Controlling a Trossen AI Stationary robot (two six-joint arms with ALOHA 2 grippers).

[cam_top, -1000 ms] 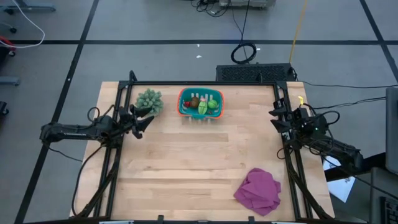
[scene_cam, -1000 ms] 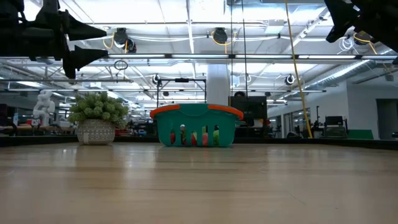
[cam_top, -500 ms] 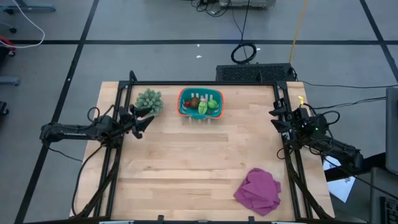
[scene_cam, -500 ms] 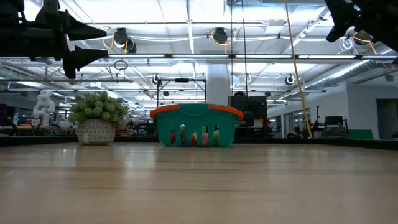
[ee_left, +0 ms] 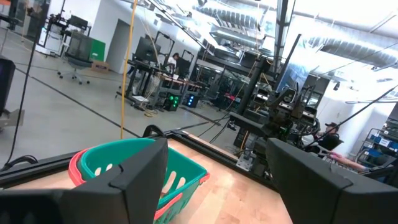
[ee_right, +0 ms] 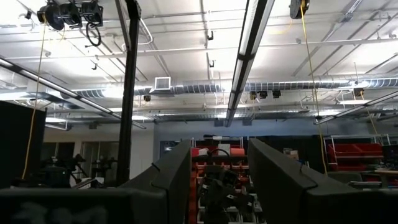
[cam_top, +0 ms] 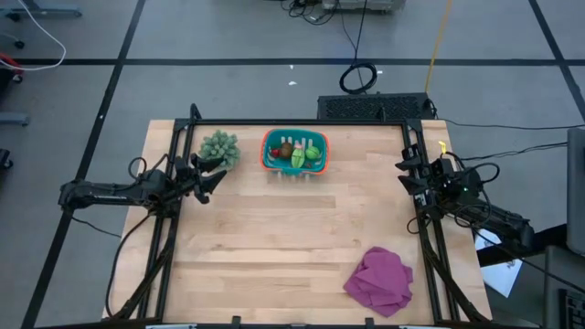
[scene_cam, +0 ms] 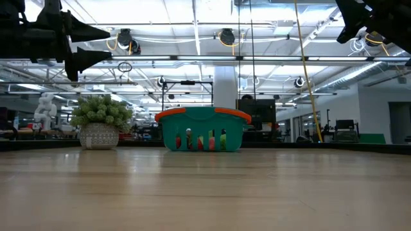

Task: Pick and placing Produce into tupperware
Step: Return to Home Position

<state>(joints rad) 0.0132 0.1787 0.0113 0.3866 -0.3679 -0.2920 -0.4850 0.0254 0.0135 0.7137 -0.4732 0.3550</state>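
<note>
Pale wood table (cam_top: 274, 228) | tupperware (cam_top: 266, 152) at far edge, produce (cam_top: 299, 156) inside, plant (cam_top: 219, 147) just beside | magenta cloth (cam_top: 379, 279) near-right | left gripper (cam_top: 216, 174), right gripper (cam_top: 402, 174) raised at table sides, fingers partly apart | grey taped floor (cam_top: 228, 91), lit workshop (scene_cam: 289, 96) beyond

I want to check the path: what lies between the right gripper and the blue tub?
Nothing stands there. The high view shows only the bare table between the right gripper and the tub.
</note>
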